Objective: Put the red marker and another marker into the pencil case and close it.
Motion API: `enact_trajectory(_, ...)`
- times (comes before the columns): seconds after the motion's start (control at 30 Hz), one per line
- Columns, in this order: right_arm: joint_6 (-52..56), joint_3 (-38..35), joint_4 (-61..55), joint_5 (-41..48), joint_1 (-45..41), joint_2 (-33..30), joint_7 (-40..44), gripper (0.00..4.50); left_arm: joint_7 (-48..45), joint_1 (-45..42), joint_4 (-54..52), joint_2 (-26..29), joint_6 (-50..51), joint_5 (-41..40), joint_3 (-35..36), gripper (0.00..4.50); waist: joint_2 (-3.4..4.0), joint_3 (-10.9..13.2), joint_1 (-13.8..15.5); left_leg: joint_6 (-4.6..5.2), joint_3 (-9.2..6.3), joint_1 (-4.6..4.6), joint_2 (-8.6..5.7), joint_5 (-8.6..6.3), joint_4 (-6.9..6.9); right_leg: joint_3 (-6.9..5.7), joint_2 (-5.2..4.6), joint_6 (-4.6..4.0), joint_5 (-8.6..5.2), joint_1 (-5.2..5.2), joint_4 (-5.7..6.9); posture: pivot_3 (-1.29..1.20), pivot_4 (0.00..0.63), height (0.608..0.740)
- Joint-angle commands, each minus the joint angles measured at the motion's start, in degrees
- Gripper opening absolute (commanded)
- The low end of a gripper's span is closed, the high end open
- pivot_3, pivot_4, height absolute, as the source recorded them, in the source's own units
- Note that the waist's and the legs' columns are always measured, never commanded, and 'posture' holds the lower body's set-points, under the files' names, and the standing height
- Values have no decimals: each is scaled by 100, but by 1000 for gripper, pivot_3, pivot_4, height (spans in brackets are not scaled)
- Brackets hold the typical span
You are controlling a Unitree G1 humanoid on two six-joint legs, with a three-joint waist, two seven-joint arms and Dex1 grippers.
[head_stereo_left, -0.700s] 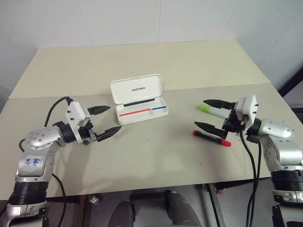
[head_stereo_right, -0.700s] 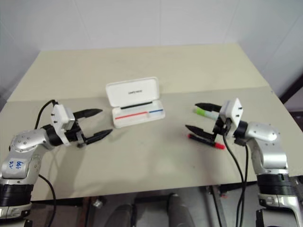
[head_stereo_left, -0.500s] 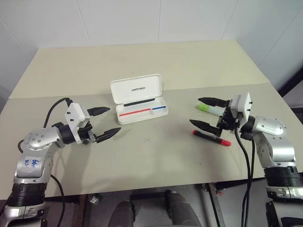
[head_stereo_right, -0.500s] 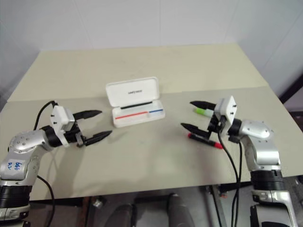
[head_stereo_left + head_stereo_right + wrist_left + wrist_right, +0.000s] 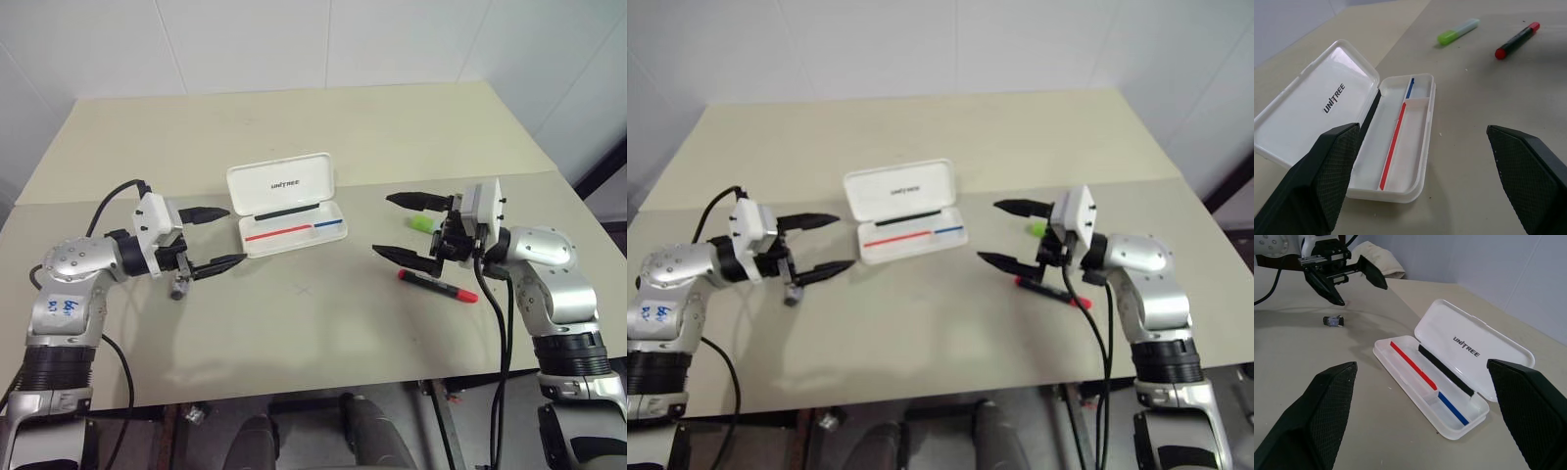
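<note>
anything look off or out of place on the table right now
One stray: a small dark cylindrical object lies loose on the beige table, below the left gripper. I cannot tell what it is. The white hinged pencil case lies open, apparently undamaged, and nothing is spilled.

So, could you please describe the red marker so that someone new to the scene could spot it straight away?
On the beige table, look to the right of the open white pencil case, below the right gripper. The red marker lies flat there: slim, with a black barrel and red ends. The marker next to it is thicker, pale, and green-capped.
</note>
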Motion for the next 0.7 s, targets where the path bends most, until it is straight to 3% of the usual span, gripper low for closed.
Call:
enact_trajectory(0.03,-5,21,-215,102,-134,47,34,4500,-340,-194,184,195,-234,124,-97,3238,0,0,11,0,-1,0,0,0,0,-1,0,0,0,0,1,0,150,740)
enact_trajectory(0.17,110,52,-295,182,-235,32,200,4500,-242,-501,410,116,-143,471,-449,1886,-5,3,28,-1,-1,-2,-1,0,2,-2,-1,0,0,0,0,0,150,740)
enact_trajectory(0.7,90,191,-232,151,-498,246,314,4500,-246,-2115,1885,-626,-22,1742,-1873,1886,-9,5,15,2,-3,-7,-1,-2,3,-3,3,5,2,-5,7,0,150,740)
